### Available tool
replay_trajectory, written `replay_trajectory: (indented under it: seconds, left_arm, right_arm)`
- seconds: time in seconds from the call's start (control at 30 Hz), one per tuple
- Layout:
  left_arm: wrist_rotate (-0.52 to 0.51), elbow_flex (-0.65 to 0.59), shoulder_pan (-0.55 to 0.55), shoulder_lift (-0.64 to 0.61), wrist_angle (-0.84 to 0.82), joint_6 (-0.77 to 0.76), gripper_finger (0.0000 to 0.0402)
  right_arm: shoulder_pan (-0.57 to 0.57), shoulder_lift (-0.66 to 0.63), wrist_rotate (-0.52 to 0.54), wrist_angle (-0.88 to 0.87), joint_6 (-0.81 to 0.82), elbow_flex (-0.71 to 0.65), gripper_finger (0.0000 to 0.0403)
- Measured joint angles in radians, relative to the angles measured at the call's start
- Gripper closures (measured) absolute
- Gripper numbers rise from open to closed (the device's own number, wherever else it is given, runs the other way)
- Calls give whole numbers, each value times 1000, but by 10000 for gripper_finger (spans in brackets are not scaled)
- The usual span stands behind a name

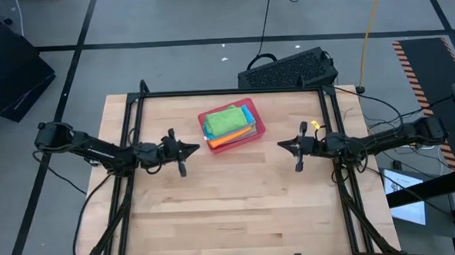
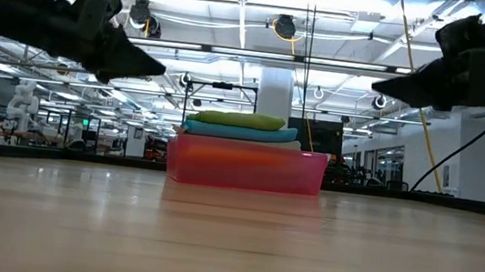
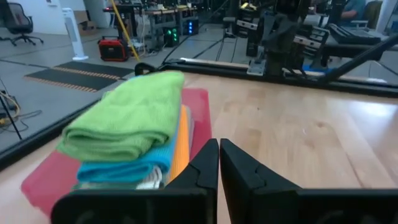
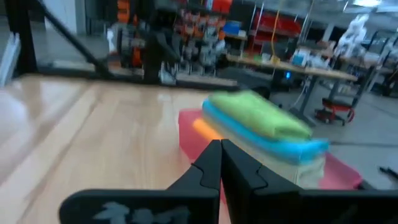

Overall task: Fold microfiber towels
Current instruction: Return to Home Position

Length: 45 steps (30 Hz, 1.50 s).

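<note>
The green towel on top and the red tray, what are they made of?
The green towel looks like soft, fuzzy cloth, probably microfiber: its surface is nubby and matte, and its folds are rounded. The red tray looks like smooth, stiff plastic, slightly see-through, since orange shows faintly through its wall.

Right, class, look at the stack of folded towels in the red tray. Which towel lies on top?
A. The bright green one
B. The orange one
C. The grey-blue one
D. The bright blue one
A: the bright green towel is the top layer of the stack in the red tray, and the low view shows the bright blue towel directly beneath it.
</note>
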Motion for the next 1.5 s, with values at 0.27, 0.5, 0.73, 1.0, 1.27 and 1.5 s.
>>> replay_trajectory:
  seconds: [0.27,0.5,0.73,1.0,1.27,1.5]
  left_arm:
    - [90,-49,-1,0,29,53,383]
    - [129,-94,31,-24,35,68,383]
    - [180,-149,29,-74,124,71,383]
    - [204,-149,25,-74,122,109,383]
    - [208,-149,25,-100,78,105,383]
    - [209,-149,25,-113,55,80,383]
  right_arm:
    - [0,-18,-3,-6,-32,-2,403]
    - [0,-58,-4,-58,-38,-3,403]
    - [0,-87,-5,-94,-27,-4,403]
    - [0,-142,-11,-105,-75,-4,403]
    - [0,-289,-52,-218,-102,-4,403]
    - [0,-420,-94,-317,-106,-4,403]
